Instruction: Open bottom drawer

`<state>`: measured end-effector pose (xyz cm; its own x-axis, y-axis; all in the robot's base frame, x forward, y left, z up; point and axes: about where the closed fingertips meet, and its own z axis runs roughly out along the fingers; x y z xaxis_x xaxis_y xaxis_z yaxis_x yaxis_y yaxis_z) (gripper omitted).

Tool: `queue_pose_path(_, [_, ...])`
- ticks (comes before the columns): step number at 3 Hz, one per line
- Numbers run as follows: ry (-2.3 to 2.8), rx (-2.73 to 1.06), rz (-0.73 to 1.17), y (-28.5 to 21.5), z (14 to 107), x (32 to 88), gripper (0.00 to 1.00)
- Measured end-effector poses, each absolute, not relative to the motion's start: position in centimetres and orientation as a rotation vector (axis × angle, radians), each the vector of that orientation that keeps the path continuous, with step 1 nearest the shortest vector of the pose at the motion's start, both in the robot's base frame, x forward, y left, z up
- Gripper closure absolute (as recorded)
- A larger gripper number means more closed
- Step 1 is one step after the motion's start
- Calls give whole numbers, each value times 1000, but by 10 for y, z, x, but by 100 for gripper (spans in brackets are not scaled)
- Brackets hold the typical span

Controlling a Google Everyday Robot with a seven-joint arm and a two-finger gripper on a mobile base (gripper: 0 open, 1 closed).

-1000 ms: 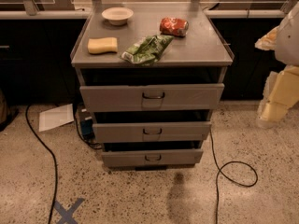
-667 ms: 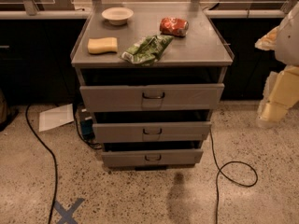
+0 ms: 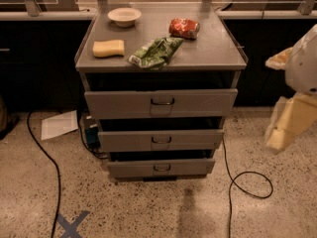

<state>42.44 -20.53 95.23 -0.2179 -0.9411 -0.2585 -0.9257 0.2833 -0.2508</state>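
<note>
A grey metal cabinet [image 3: 161,53] stands in the middle with three stacked drawers. The bottom drawer [image 3: 129,168] is the narrowest and lowest front, with a small dark wire handle [image 3: 161,168] at its centre. It sits just above the floor, with a dark gap above it. The mid-sized drawer [image 3: 124,140] and the widest top drawer [image 3: 119,104] are above it. My gripper [image 3: 280,134] is the blurred cream shape at the right edge, to the right of the cabinet and about level with the top drawer, apart from all the drawers.
On the cabinet top lie a white bowl [image 3: 124,16], a yellow sponge [image 3: 108,48], a green bag [image 3: 156,52] and a red can [image 3: 184,28]. Black cables [image 3: 250,185] lie on the floor. White paper [image 3: 59,124] and a blue tape cross [image 3: 72,225] lie at the left.
</note>
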Motion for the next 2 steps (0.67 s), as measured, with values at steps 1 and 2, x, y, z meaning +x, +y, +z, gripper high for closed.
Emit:
queue_pose_path(1, [2212, -1713, 24, -196, 902, 413, 0])
queue_pose_path(2, [2222, -1751, 137, -189, 838, 408, 0])
